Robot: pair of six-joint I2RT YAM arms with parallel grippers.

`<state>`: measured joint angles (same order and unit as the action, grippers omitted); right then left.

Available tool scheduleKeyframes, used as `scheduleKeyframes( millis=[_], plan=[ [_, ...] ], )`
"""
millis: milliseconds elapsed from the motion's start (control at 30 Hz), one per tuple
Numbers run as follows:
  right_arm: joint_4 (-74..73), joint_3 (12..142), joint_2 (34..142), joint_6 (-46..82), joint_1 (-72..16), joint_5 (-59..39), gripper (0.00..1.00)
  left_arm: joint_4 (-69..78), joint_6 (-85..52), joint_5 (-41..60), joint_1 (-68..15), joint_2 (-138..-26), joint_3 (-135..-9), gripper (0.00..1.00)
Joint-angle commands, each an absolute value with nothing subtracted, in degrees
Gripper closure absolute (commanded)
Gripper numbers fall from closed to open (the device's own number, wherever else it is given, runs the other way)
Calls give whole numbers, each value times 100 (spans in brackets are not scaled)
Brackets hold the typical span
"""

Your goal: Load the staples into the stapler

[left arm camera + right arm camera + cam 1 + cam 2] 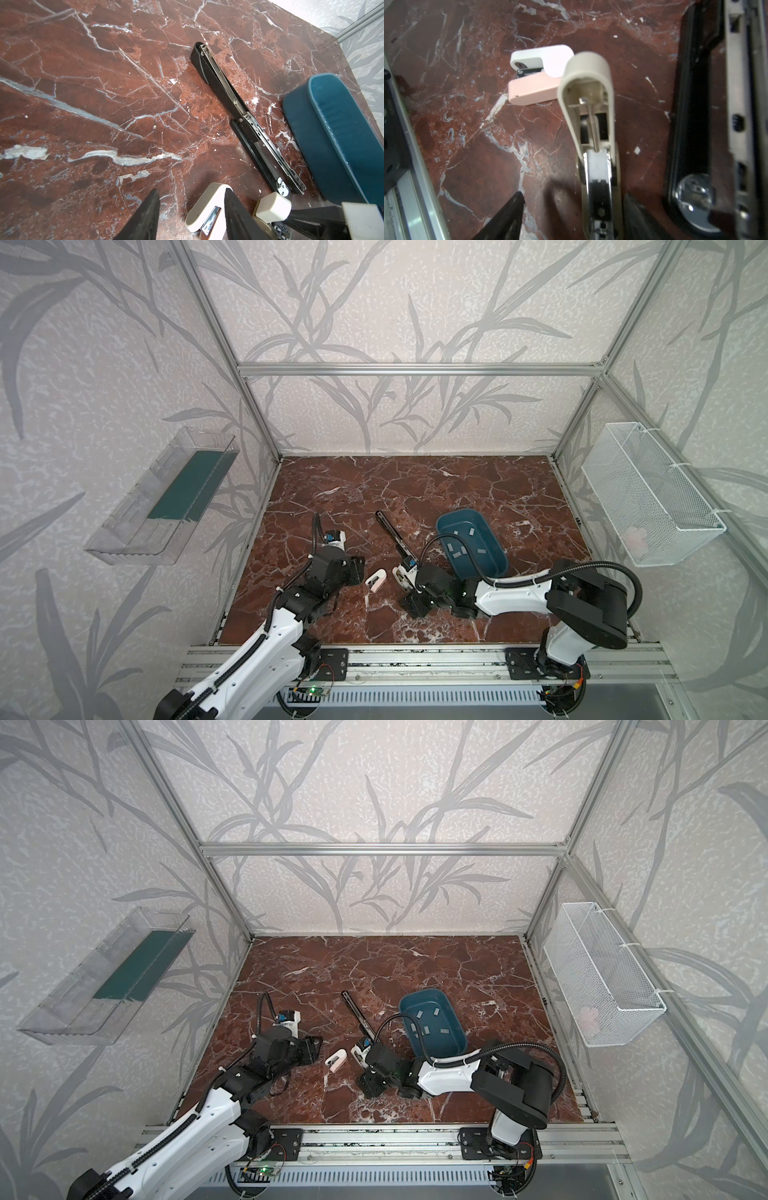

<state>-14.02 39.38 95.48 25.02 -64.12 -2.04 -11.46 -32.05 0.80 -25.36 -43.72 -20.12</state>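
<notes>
Staples (462, 550) lie in the blue tray (494, 560) at right. My right jaws straddle the beige stapler (588, 68), unclenched. My left jaws gape near the pink stapler (204, 199).

Table: reddish-brown marble-pattern tabletop with white veins (415, 489), 6 o'clock half of both top views.
Tub: dark blue oval plastic tub (459, 512), on the table, 3 o'clock of its middle.
Left wall: clear plastic rectangular bin (124, 531), 9 o'clock; dark green flat panel (187, 485) inside.
Right wall: white wire-mesh basket (648, 489), 3 o'clock; pale pink blur (636, 537) inside, unidentifiable.
Frame: silver aluminium bars (415, 369), crossbar at 12 o'clock.
Walls: pale grey leaf-print wallpaper (374, 302).
</notes>
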Motion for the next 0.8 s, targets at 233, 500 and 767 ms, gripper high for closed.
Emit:
scheduleKeyframes(
  millis=[233, 500, 767],
  plan=[
    [-648, 3847, 9560, 2619, -6548, 207, 32, -306, -3634, 553, -2548, -5018, -1708, 54],
    [-425, 3756, 9053, 2586, -6557, 491, 31, -212, -3592, 712, -2658, -5618, -1777, 59],
    [-437, 3578, 8636, 2618, -6576, 461, 31, -474, -3614, 636, -2825, -5721, -1779, 63]
  ],
)
